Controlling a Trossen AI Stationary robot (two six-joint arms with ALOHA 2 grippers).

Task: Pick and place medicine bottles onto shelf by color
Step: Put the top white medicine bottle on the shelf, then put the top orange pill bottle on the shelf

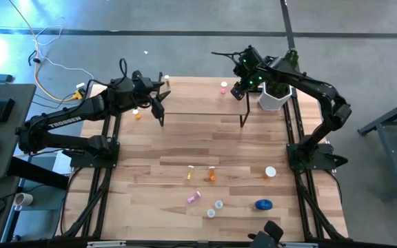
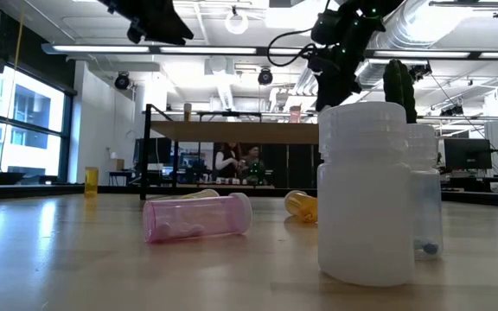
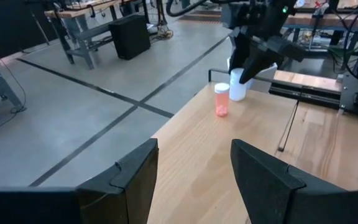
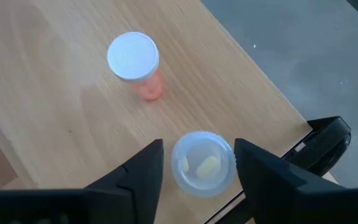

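Starting at your left: the left gripper point(image 1: 160, 105) hangs over the left end of the shelf point(image 1: 198, 103), fingers point(image 3: 135, 177) about half open with nothing between them. A small pale bottle point(image 1: 166, 80) stands on the shelf's far left corner. An orange bottle point(image 1: 138, 115) sits on the table point(image 1: 150, 158) just off that end of the shelf, beside the left arm.

Moving across, a pink bottle point(image 1: 223, 87) with a white cap stands upright on the shelf near its far edge. Right next to it you have the right gripper point(image 1: 240, 89), low over the shelf's right part. Its wrist view shows the fingers point(image 4: 145, 168) released and set apart, straddling a clear bottle point(image 4: 202, 163) that stands on the shelf board close to the edge, pills visible inside. You can't tell if either finger touches it. The pink one is just beside it, not touching.

Past the shelf's right end is a white pot point(image 1: 274, 98) with a cactus.

On the near half of the table, loose, left to right:
- a yellowish bottle point(image 1: 191, 172)
- a pink bottle lying down point(image 1: 194, 198)
- an orange one point(image 1: 211, 173)
- two clear ones point(image 1: 211, 213) and point(image 1: 218, 204)
- a blue jar point(image 1: 263, 204)
- a white-capped bottle point(image 1: 270, 172)

These all sit well apart from the shelf.
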